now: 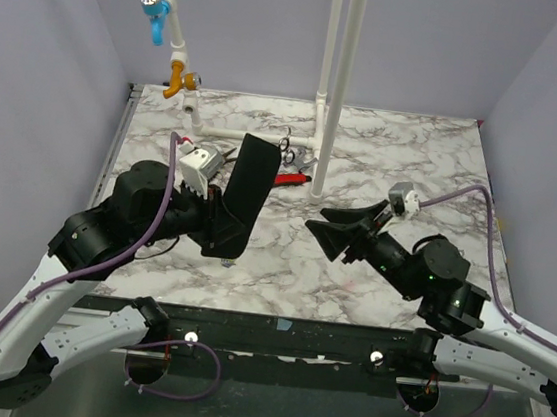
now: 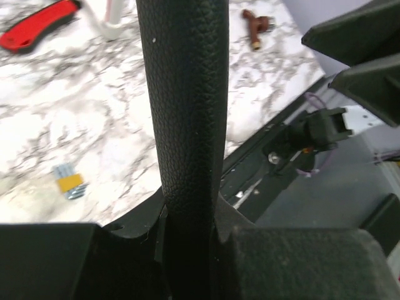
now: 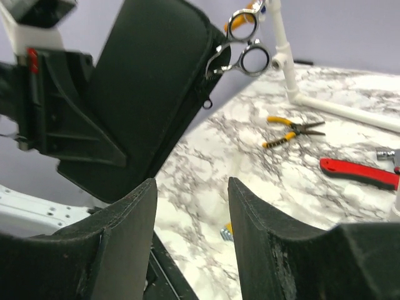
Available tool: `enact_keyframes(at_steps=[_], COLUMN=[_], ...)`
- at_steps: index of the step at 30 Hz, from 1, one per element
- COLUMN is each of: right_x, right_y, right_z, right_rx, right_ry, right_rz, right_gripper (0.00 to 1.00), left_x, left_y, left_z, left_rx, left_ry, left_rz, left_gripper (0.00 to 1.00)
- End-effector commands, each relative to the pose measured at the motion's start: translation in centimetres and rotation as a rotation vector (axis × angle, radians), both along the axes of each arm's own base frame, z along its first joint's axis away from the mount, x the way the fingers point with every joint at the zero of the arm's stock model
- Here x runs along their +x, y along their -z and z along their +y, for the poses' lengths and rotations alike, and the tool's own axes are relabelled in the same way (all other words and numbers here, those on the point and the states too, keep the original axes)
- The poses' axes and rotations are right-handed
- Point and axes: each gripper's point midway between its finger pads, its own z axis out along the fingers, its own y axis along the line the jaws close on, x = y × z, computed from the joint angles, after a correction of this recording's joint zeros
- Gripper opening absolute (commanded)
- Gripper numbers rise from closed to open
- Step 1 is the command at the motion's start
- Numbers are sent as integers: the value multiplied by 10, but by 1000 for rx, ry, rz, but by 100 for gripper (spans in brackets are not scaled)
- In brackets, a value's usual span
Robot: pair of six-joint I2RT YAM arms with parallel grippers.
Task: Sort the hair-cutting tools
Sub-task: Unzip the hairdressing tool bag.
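Gripping the black pouch (image 1: 245,190) tilted above the table's (image 1: 414,164) left half, the left end effector (image 2: 187,250) presents the silver scissors (image 3: 237,45), whose 2 rings poke from its top corner. The right end effector (image 3: 190,187), half open and empty, faces them from below and right.

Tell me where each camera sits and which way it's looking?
Top external: up high behind the arms, looking down at the marble table; both arms show.
Left wrist: on the left arm, looking along the black case clamped in its left tool.
Right wrist: on the right arm, looking past its open right tool at that case and the scissors.
Shared: both wrist views show the red-handled tool.
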Motion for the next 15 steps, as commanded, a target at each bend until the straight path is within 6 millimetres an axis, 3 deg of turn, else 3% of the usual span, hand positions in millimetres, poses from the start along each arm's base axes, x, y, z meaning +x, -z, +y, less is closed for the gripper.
enact_keyframes(at_steps=[1,7,15], right_x=[13,27,40], right_y=[18,37,55], right_z=[13,36,60], right_rx=[-103,-149,-154], right_ry=[36,52,57], right_rz=[-19,-54,-140], right_gripper=[53,53,54], left_x=[12,22,21], left_y=[11,14,15], left_z=[37,45,17], left_rx=[202,332,397], left_ry=[-143,-196,-115], left_rz=[-13,-24,-49], left_gripper=[0,0,0])
